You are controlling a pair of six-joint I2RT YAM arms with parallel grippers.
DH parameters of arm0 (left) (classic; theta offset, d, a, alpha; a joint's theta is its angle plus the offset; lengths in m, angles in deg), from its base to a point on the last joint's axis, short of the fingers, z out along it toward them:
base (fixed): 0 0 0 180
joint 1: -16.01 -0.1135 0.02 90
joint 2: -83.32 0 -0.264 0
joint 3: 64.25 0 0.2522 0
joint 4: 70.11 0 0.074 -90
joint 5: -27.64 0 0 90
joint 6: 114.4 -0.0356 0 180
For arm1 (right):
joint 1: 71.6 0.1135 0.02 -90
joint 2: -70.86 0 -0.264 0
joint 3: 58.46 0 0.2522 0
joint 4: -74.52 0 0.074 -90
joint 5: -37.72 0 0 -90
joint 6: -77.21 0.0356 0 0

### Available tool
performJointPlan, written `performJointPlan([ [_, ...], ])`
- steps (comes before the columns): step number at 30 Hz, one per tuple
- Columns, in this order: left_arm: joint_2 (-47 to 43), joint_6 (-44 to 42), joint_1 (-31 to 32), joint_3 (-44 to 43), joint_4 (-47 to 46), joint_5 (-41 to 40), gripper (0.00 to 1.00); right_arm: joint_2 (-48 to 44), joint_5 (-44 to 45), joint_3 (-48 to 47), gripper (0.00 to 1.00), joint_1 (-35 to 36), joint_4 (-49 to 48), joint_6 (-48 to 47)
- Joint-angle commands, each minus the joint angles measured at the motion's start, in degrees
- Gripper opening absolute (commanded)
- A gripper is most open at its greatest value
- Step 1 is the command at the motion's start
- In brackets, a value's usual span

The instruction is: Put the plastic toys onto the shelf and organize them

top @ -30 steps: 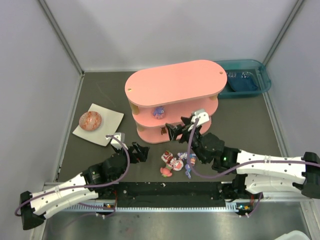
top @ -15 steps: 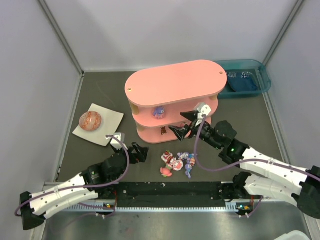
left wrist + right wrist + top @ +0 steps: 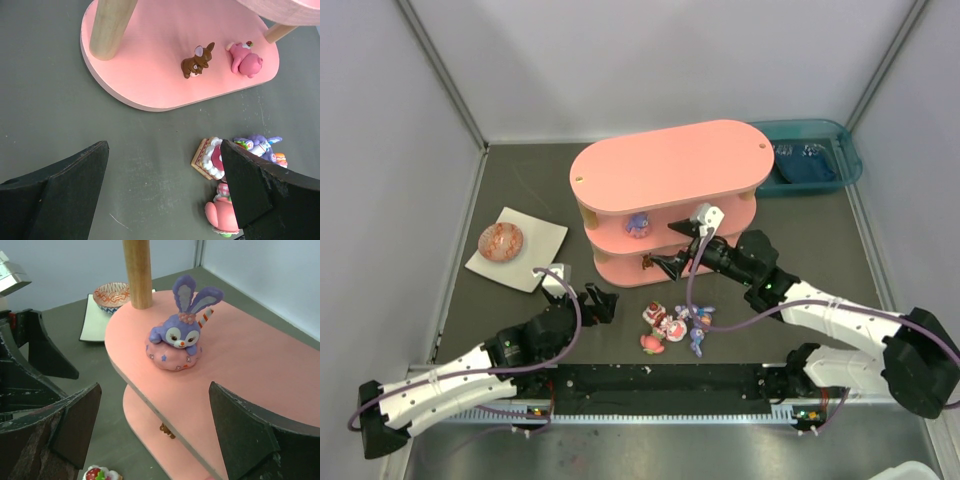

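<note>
Pink shelf (image 3: pixel 665 165) holding three toys (image 3: pixel 197 60) — purple bunny (image 3: pixel 177 340) above, two below, perhaps five loose, left gripper (image 3: pixel 162 185), right gripper (image 3: pixel 155 430) spread empty.

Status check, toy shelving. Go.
Left gripper open over table. Right gripper open at shelf middle tier, purple bunny seated there. Loose toys piled on table.

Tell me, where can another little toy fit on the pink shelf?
The pink oval wooden shelf has a fully bare top. Its middle tier is bare past the purple bunny figurine, away from the post. The bottom tier has room between the pale wooden post and the brown bunny figurine. The heap of small plastic toys is crowded.
</note>
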Motion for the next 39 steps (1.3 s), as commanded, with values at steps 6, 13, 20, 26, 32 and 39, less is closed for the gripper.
performJointPlan([
  [6,0.74,-0.20,0.29,-3.02,-0.92,-1.81,0.99,6.03,-1.39,-3.65,0.89,-2.08,-10.13,-0.34],
  [13,0.12,0.07,0.29,-3.11,-0.48,-1.81,0.99,10.78,-2.00,-6.73,0.89,-2.08,-11.63,-0.96],
  [20,-0.84,-0.28,0.29,-2.76,0.13,-1.81,0.99,13.33,-3.23,-8.93,0.88,-2.17,-11.46,-1.05],
  [26,-2.34,-0.28,0.29,-2.76,1.71,-1.98,0.99,14.74,-3.50,-7.88,0.88,-2.08,-13.21,-0.17],
  [32,-3.74,-0.11,0.29,-1.97,2.15,-2.24,0.99,15.71,-3.94,-7.35,0.88,-2.08,-13.83,-0.08],
  [39,-3.22,0.33,0.29,-2.06,2.07,-2.24,0.99,16.33,-3.76,-4.28,0.88,-2.08,-18.30,-1.75],
])
